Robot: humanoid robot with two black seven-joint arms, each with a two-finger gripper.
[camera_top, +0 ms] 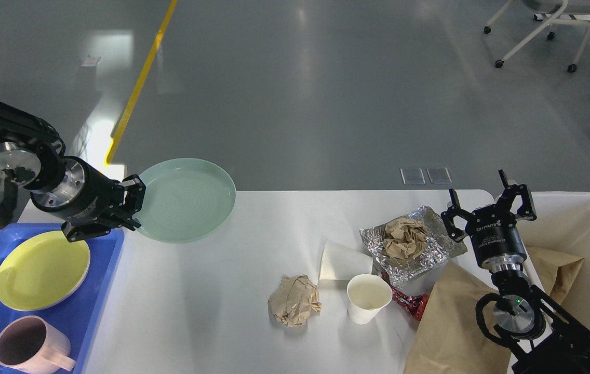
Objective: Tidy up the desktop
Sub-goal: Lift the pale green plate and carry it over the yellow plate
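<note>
Desktop [222,291]: white, glossy, fills the lower middle of frame; rigid, slick, so items likely slide

Left gripper [136,205], left of centre, is closed on the rim of the green plate [186,200]; plate looks stiff, smooth, breakable, tilted above the desktop edge

Right gripper [490,208], right side, fingers spread wide, empty

Blue tray [110,259], lower left, holds yellow plate [40,270] and pink mug [30,345]

Clutter lower centre: crumpled paper [295,301], paper cup [367,297], foil [430,254], brown bag [451,322]; cream bin [586,208] far right

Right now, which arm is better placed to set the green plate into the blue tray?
Left: its pincer already grips the green plate beside the blue tray. The right pincer hangs open near the bin.
</note>
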